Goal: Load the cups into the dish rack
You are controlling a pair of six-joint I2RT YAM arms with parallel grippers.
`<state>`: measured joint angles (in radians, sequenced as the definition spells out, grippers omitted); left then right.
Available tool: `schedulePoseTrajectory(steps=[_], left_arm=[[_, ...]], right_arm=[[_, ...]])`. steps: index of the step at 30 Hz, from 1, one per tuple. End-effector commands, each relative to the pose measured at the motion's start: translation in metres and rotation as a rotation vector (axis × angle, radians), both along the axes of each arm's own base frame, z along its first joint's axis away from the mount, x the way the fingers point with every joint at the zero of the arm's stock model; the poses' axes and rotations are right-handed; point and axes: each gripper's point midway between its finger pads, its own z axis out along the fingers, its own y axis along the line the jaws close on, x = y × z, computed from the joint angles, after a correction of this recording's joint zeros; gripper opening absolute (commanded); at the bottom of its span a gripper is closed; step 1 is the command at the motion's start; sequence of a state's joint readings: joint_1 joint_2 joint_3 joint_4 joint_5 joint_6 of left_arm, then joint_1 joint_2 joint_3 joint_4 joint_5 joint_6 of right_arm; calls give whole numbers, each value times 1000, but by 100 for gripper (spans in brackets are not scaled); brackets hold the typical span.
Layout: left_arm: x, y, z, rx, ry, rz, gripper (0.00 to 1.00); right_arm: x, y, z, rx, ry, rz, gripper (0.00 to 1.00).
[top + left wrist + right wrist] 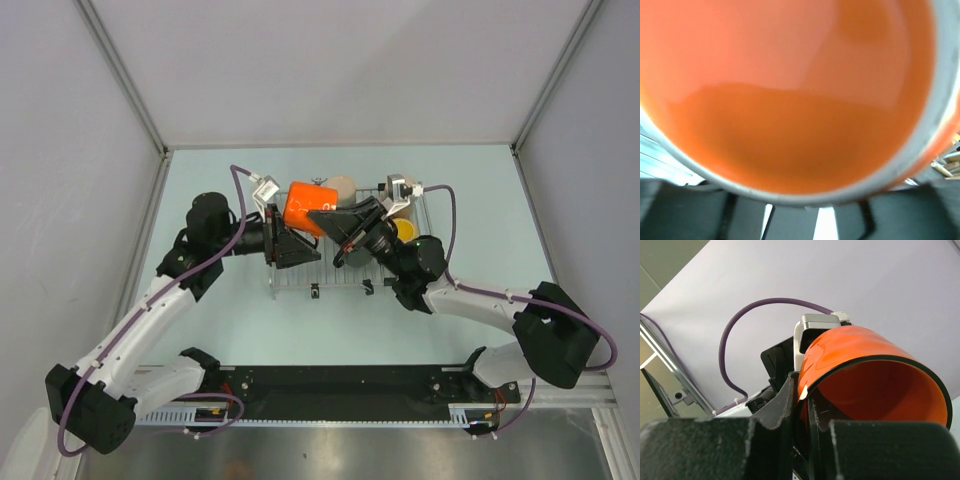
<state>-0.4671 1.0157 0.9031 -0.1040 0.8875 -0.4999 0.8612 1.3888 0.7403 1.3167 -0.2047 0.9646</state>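
**Item:** orange cup (303,207), lying on its side in the air over the dish rack (345,278), far-left corner; not yet sitting on the bars.

**Grip:** R gripper (801,402) is pinching the cup's rim wall, one finger inside, one outside, pressed tight. L gripper (800,215) is sitting at the cup's opposite end, with the cup filling its cam. Whether it's gripping: can't tell.

**Also on/near rack:** yellow cup (405,230) is resting by the rack's right edge. Cream cup (343,186) is showing at the far edge; on the bars or just past them is unclear.

**Status (est.):** approx. mid-task. Orange cup is awaiting set-down. Other cups are only partly showing, as the arms are covering the rack's middle.
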Motion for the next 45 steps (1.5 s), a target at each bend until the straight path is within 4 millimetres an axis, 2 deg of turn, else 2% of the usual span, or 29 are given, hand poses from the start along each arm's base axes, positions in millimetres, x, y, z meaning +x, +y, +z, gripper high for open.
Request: schedulePoseTrajectory(steps=[1, 6, 10, 12, 15, 16, 18, 22, 26, 32, 33, 34, 36, 37, 38, 42, 45], left_arm=[[5, 3, 52, -91, -154, 31, 47], [1, 4, 76, -150, -157, 23, 50], [-2, 4, 88, -173, -157, 20, 61], [-4, 5, 92, -184, -165, 19, 60], [-5, 5, 93, -190, -170, 21, 44], [-6, 6, 95, -194, -178, 17, 34], [-7, 8, 98, -199, -181, 20, 23], [-6, 12, 102, -207, -187, 22, 20], [-6, 16, 102, -205, -196, 23, 1], [-3, 22, 91, -163, -235, 37, 1], [1, 25, 90, -150, -243, 64, 1], [4, 27, 90, -132, -291, 74, 1], [9, 32, 80, -88, -292, 108, 1], [15, 34, 76, -64, -329, 132, 1], [17, 36, 70, -44, -328, 140, 1], [28, 45, 55, 24, -391, 201, 1], [37, 50, 45, 68, -421, 235, 1]], right_arm=[[-71, -10, 34, 167, -189, 148, 0], [-74, -9, 23, 151, -175, 133, 0], [-75, -1, 11, 130, -146, 144, 0], [-73, 1, 6, 122, -131, 139, 0], [-73, 4, 2, 114, -125, 139, 0], [-73, 5, -1, 110, -116, 141, 0], [-71, 9, -10, 92, -100, 141, 0], [-63, 15, -25, 70, -48, 140, 0], [-52, 21, -43, 46, 20, 135, 0], [-36, 13, -59, 36, 95, 119, 0], [-33, 11, -61, 34, 107, 114, 1], [-32, 8, -62, 36, 121, 115, 11], [-29, 1, -70, 26, 141, 102, 17], [-28, -2, -72, 26, 148, 93, 26], [-28, -6, -72, 29, 153, 88, 30], [-24, -19, -84, 16, 184, 62, 41], [-20, -26, -87, 16, 198, 50, 43]])
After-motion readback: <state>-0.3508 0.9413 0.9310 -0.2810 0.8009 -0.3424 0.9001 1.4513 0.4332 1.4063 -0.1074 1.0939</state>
